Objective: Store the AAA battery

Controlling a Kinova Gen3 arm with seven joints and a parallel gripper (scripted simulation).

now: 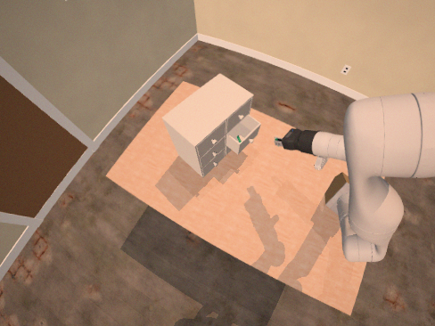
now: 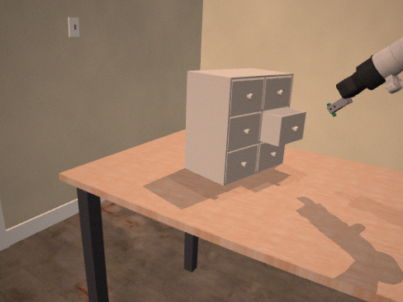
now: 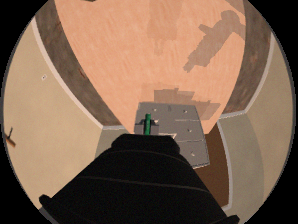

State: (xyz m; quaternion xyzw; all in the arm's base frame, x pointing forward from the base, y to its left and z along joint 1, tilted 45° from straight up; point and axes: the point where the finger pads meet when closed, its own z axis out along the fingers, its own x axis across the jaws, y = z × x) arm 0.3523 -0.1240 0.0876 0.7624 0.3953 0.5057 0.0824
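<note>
Beside the open drawer (image 1: 255,134) (image 2: 292,129), just out from its front — the battery (image 1: 275,138) (image 2: 334,115) (image 3: 147,124) aloft.
The gripper (image 1: 278,142) (image 2: 331,109) (image 3: 147,124) grasps it crosswise, ends jutting past both fingertips; the drawer, its like (image 1: 239,139) inside, lies ahead toward the chest (image 1: 209,109) (image 2: 206,124) (image 3: 175,132).

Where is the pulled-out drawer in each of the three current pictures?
Top: the pulled-out drawer is just right of center, above the middle, its inside visible.
Exterior: right of center, middle row, right column.
Wrist: cannot tell for sure; the gripper crowds that area.
Shared landmark: the chest.
</note>
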